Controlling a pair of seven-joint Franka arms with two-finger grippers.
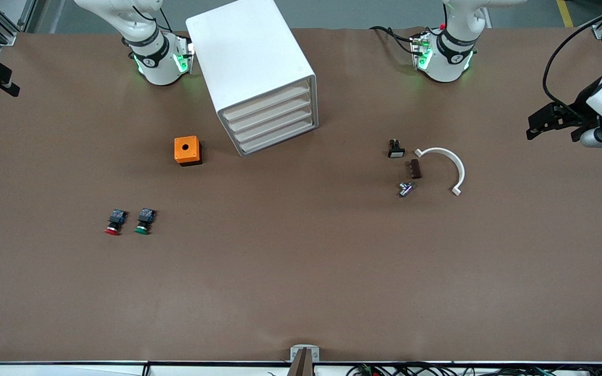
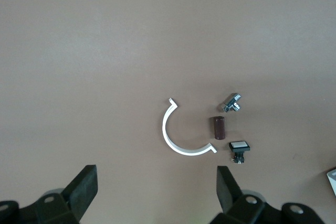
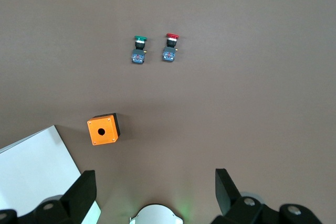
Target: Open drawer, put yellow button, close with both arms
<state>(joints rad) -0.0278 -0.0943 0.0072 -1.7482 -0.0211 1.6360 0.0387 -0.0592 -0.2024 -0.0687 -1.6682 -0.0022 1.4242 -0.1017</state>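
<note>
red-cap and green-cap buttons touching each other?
Apart. The right wrist view shows the red-capped button and the green-capped button side by side with bare brown table between them; the front view shows the same gap.

Even overhead light, soft short shadows, sharp focus

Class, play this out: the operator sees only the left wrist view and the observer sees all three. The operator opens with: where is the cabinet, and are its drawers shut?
Observer: The white cabinet stands between the two arm bases, and all four drawers look pushed in.
Operator: Any buttons on the table?
Observer: A red-capped button and a green-capped button lie side by side toward the right arm's end. No yellow one shows.
Operator: And the right gripper?
Observer: The right gripper hangs open at the right arm's end of the table, holding nothing.
</note>
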